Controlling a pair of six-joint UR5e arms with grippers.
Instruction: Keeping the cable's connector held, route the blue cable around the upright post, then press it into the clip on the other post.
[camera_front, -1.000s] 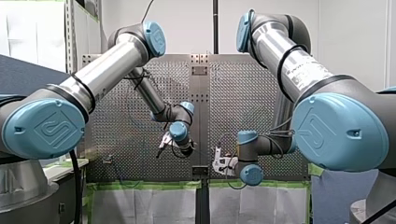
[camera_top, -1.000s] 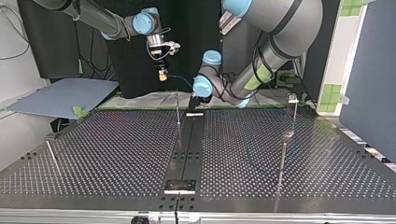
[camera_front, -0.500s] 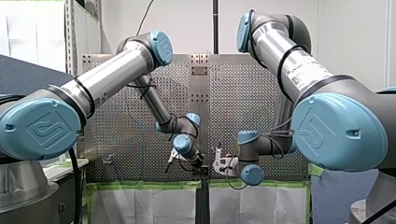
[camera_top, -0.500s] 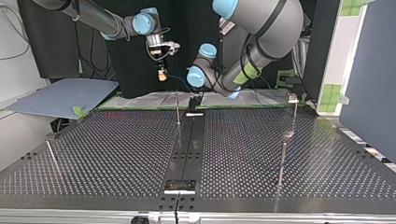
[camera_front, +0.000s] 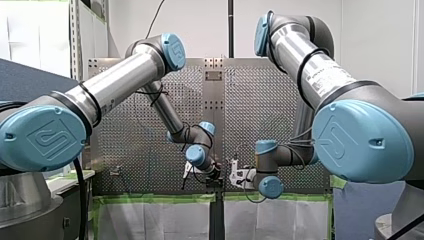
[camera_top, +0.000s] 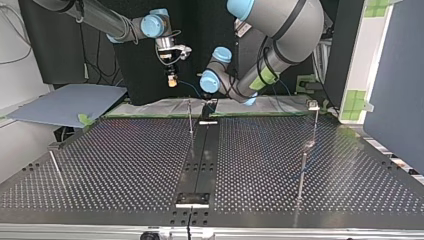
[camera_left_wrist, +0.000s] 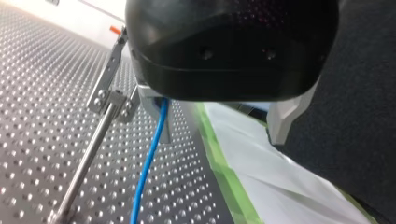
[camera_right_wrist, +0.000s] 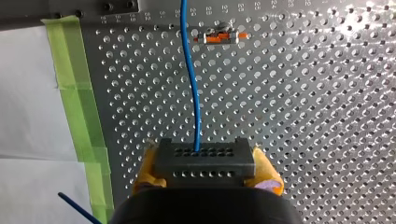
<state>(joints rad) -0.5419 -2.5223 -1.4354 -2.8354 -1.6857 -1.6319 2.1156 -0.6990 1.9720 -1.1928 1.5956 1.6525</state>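
Yellow-padded, my right tool (camera_top: 173, 80) hangs above the far edge of the bench (camera_top: 115, 165) at the top view's left. It is clamped on the dark connector (camera_right_wrist: 204, 161), which the right wrist view shows squeezed between the pads. From it the blue cable (camera_right_wrist: 190, 79) runs ahead toward the middle of that edge. Next along stands a thin upright post (camera_top: 190, 117) with a small orange-tipped bracket (camera_left_wrist: 112, 93) at its head. Just beside it, to the top view's right, is my left tool (camera_top: 209, 106), low over the bench. Its fingers stand wide apart, and the cable drops from under the black body close against the finger (camera_left_wrist: 148, 109) nearer the post; whether they touch I cannot tell. Well apart to the right rises a second post (camera_top: 316, 125), also with a fitting on top.

I judge the routing step is in hand: the cable hangs beside the first post, not yet round it and in no clip. The next move asks my left tool to lead the cable round the post while my right gives just enough slack, so the connector is not tugged loose.
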